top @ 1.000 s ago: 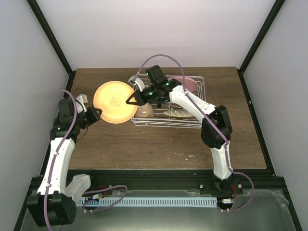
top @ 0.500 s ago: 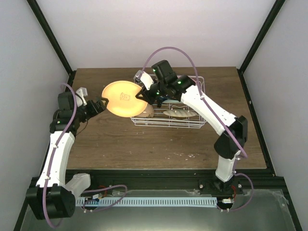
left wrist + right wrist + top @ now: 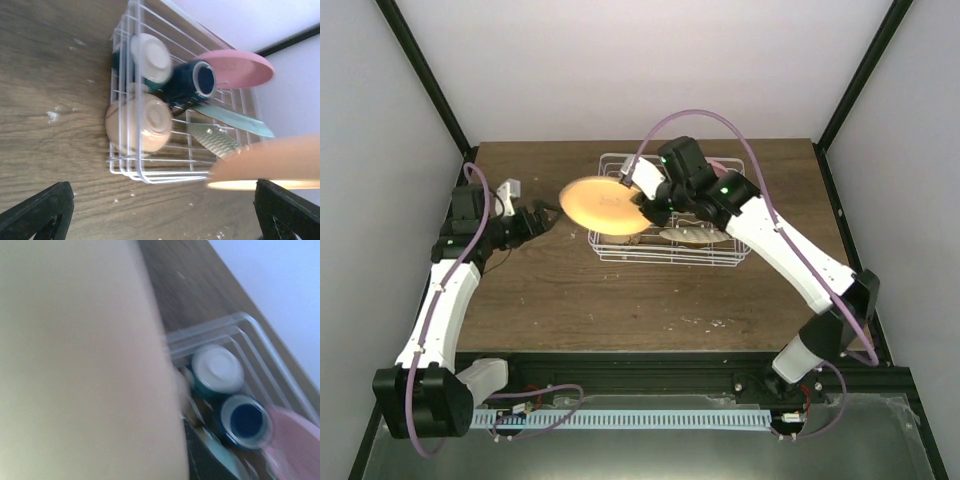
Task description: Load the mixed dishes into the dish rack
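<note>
Currently the right claw (image 3: 642, 200) is clamped on the right rim of the orange plate (image 3: 603, 205), carrying it in the air over the left end of the rack (image 3: 660, 262), tilted closer to upright than flat. The left claw (image 3: 538, 221) is spread wide and empty, hanging over the bench (image 3: 620, 300) left of the rack and apart from the plate.

The rack is already crowded. The cream bowl (image 3: 142, 125), the white-and-blue bowl (image 3: 150, 57) and the mug (image 3: 195, 82) fill its left end, the pink plate (image 3: 235, 67) leans at the far side, and a patterned plate (image 3: 215, 140) lies along the front. Lowered at this steep tilt, the orange plate could stand in the rack. It is gripped at one rim only, so a knock against the wire could still twist it loose.

A second ago the plate stood nearly face-on to the top camera, left of the rack, with the left claw at its left rim. Since then it has travelled right and tipped up, and the left claw has let it go.
</note>
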Motion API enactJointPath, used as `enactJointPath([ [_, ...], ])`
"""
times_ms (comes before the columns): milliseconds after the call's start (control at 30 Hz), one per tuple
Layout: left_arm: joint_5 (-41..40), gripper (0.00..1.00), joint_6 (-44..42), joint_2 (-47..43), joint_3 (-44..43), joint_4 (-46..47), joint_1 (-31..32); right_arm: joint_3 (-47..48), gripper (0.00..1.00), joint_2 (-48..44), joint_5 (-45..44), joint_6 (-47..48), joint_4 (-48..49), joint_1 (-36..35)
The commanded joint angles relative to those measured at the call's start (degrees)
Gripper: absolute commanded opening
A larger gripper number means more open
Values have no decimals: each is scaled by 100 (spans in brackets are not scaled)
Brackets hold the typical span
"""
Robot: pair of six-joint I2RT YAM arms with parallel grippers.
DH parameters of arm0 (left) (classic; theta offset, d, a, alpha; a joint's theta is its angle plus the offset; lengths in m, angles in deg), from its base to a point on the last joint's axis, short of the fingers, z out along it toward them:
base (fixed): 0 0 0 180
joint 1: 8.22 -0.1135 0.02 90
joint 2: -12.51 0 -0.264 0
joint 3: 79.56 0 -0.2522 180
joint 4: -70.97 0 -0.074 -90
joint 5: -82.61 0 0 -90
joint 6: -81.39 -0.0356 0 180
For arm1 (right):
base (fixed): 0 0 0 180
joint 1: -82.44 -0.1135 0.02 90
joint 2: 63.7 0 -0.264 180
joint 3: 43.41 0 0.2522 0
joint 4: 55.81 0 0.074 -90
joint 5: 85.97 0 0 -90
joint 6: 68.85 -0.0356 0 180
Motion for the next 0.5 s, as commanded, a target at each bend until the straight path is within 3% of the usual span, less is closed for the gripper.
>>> enactJointPath([
  [0,-1375,100,318,204,-136,380,-391,-468,1,-1028,-1073,794,-1868,207],
  [167,-1288,100,317,437,-220,441,-391,-934,1,-1488,-1814,798,-2285,213],
  [467,-1182,100,248,759,-346,470,-391,-1221,1,-1921,-2349,839,-2385,206],
])
